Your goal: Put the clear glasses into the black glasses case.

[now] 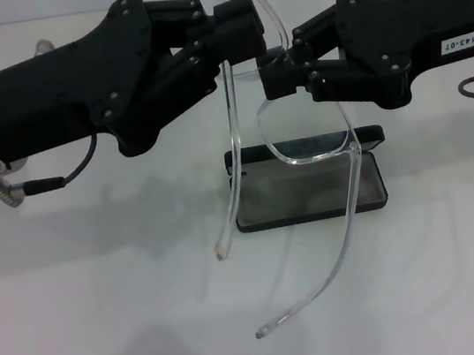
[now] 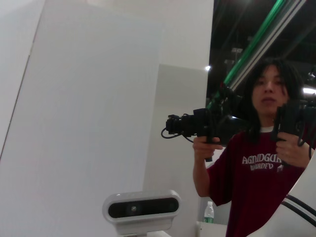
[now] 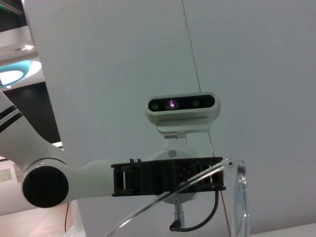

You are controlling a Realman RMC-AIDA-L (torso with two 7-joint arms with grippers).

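The clear glasses (image 1: 306, 158) hang in the air above the table, their two thin temple arms unfolded and trailing down toward the front. My left gripper (image 1: 244, 32) comes in from the left and is shut on the upper end of the frame. My right gripper (image 1: 278, 68) comes in from the right and is shut on the frame just below it. The black glasses case (image 1: 373, 194) lies open on the white table right under the glasses, grey lining up. In the right wrist view a clear lens edge (image 3: 240, 197) and a temple show beside the other arm's black gripper (image 3: 168, 176).
White table (image 1: 107, 322) all around the case. The wrist views look upward at the robot's head camera (image 3: 182, 106) and white walls. A person in a dark red shirt (image 2: 261, 168) holding devices stands in the left wrist view.
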